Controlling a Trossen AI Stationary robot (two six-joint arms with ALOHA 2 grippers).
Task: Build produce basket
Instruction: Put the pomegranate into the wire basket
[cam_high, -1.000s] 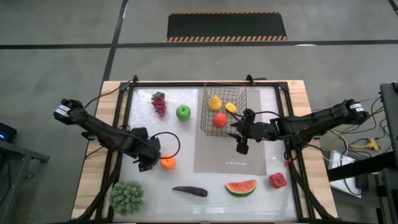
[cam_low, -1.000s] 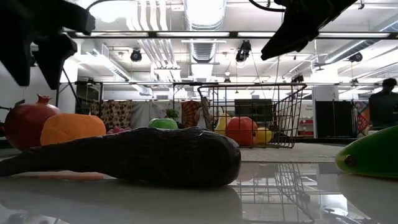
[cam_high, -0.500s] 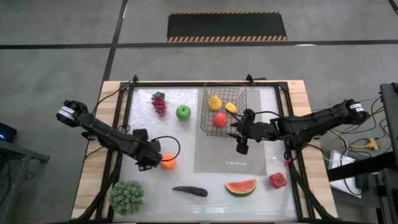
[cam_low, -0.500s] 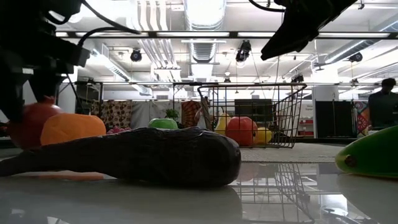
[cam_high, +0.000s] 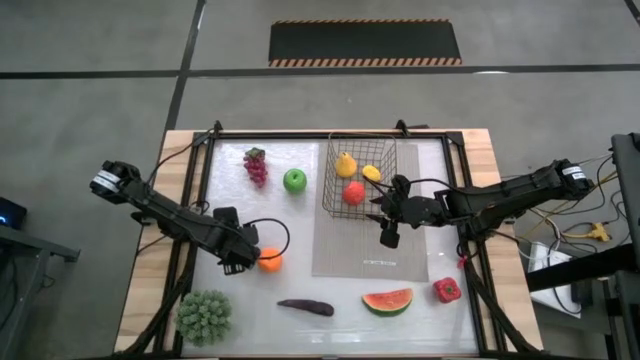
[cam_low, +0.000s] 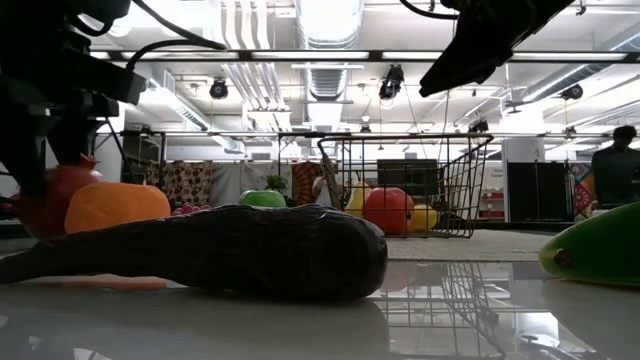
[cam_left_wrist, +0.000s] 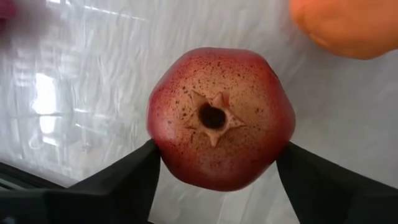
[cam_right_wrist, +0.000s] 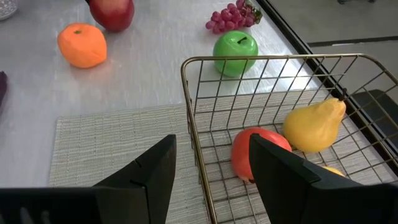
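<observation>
Beside orange, left pincer around pomegranate.

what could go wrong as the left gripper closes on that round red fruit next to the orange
1. The left gripper has its fingers touching the sides of the round dark-red pomegranate; on so rounded a surface it could squirt out.
2. The orange sits right beside it and may get nudged and roll.
3. The brass-coloured wire-mesh basket already holds a yellow pear and red apple, so a drop could knock them.

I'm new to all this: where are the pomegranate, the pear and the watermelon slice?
pomegranate (cam_left_wrist: 214, 118), left wrist view, its crown end
pear (cam_right_wrist: 314, 127), right wrist view, its yellow belly
watermelon slice (cam_high: 387, 300), high view, its red flesh
</observation>
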